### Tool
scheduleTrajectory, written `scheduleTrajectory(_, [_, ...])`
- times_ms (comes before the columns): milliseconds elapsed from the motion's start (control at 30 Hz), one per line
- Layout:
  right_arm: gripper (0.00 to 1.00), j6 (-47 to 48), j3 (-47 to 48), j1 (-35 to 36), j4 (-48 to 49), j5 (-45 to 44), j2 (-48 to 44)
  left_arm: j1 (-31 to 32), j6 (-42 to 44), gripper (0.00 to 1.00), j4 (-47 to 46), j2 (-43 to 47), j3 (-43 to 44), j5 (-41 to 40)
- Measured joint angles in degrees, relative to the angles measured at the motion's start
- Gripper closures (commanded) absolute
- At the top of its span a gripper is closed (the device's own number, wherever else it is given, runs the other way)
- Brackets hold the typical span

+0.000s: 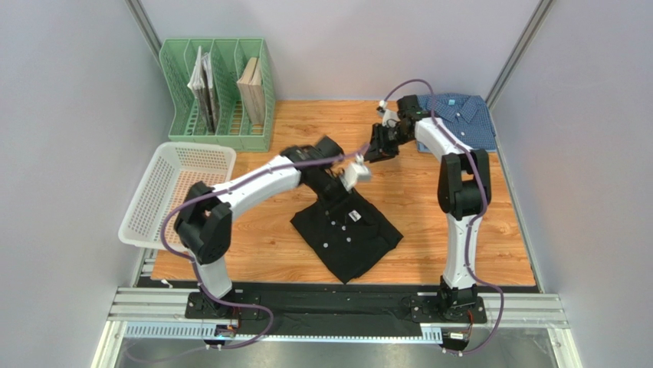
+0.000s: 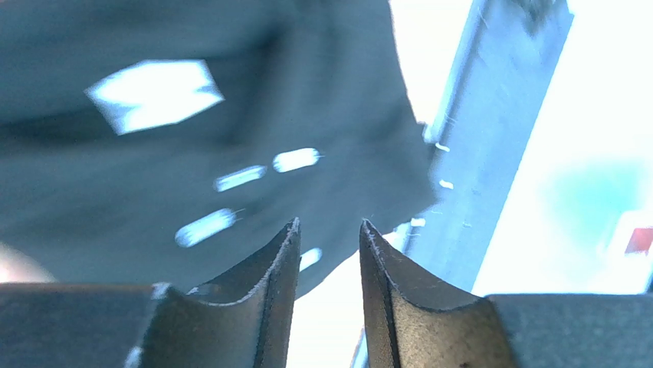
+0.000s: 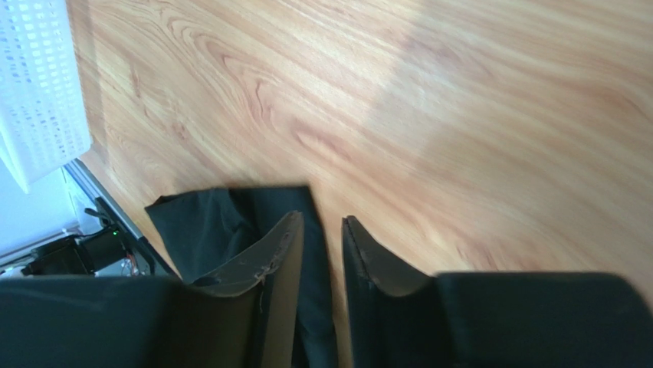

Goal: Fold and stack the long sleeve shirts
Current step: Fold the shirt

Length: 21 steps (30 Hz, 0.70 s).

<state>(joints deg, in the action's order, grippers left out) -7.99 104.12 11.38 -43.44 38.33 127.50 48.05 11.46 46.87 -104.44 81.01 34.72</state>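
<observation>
From above I counted two shirts. The black shirt [image 1: 349,245] lay folded mid-scene, set diagonally with a corner pointing near, its far edge hidden under the left arm [image 1: 260,180]. The blue shirt [image 1: 469,115] sat far right, partly behind the right arm [image 1: 460,184].

On the left wrist the black cloth was blurred; the left gripper [image 2: 329,224] had its jaws narrowly parted, gripping nothing.

On the right wrist the right gripper [image 3: 322,218] was likewise parted and gripped nothing, with the black shirt cut off behind its fingers.

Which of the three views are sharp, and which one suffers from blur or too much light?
Left wrist view: motion blur and a blue cast, the black shirt smeared, its buttons drawn into streaks, the right side burnt out white. Right wrist view: sharp wood grain on the table, a soft shadow edge across it. Top view: even light, the blue shirt crisp.
</observation>
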Motion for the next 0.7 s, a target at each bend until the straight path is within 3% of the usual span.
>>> scheduleTrajectory(67, [0.59,2.99,-1.84,-2.01,-2.19,-0.83,-3.67,-5.84,1.07,0.58,0.59,2.58,2.89,-0.44])
scheduleTrajectory(200, [0.41,9.07,-12.41,-6.47,-7.37,-2.43,-14.75,-13.49,5.11,0.57,0.42,1.29,7.87,-5.64])
scheduleTrajectory(300, [0.4,13.31,-20.74,-7.23,-12.74,-2.36,-21.18,-14.43,7.26,0.57,1.11,-3.23,7.5,-8.09])
scheduleTrajectory(367, [0.44,15.74,-24.44,-6.36,-16.11,-2.29,-22.67,-14.69,7.98,0.6,1.46,-6.14,6.45,-8.59])
scheduleTrajectory(533, [0.7,21.4,-31.56,-3.87,-21.33,-2.93,-22.56,-15.52,8.2,0.7,1.97,-8.94,1.44,-9.6])
scheduleTrajectory(700, [0.9,24.44,-30.08,-2.19,-22.51,-3.15,-18.6,-16.06,7.58,0.81,1.11,-8.52,-3.56,-7.67])
